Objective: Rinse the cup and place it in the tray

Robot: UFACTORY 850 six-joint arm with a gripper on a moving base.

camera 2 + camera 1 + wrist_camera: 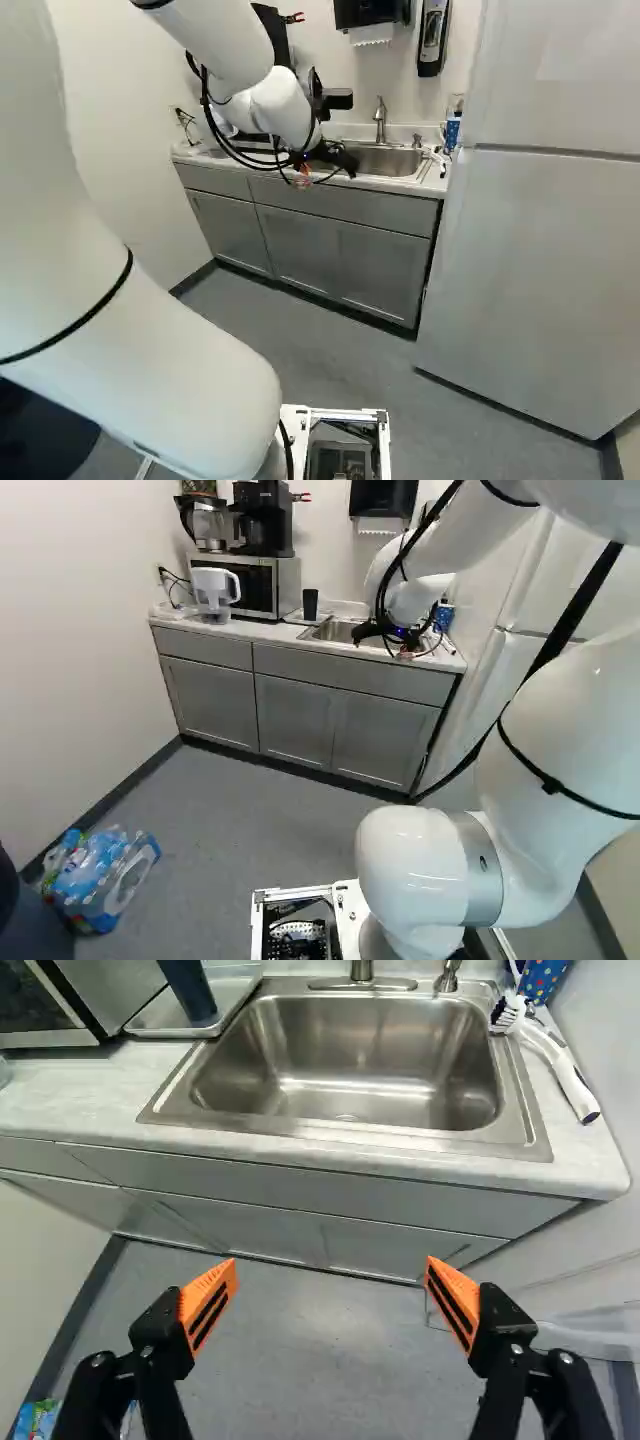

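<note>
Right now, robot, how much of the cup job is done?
Putting it away looks done: the dark cup stands on the tray beside the sink. Nothing is in hand, because my gripper is open and empty. I can't see whether the cup got rinsed. If it did, probably nothing is left; if not, rinsing and putting it back are left.

A white brush is lying on the counter ahead-right of the claw. A microwave is standing ahead-left, a pitcher farther left. A refrigerator is standing to its right; bottles are lying low, far left.
</note>
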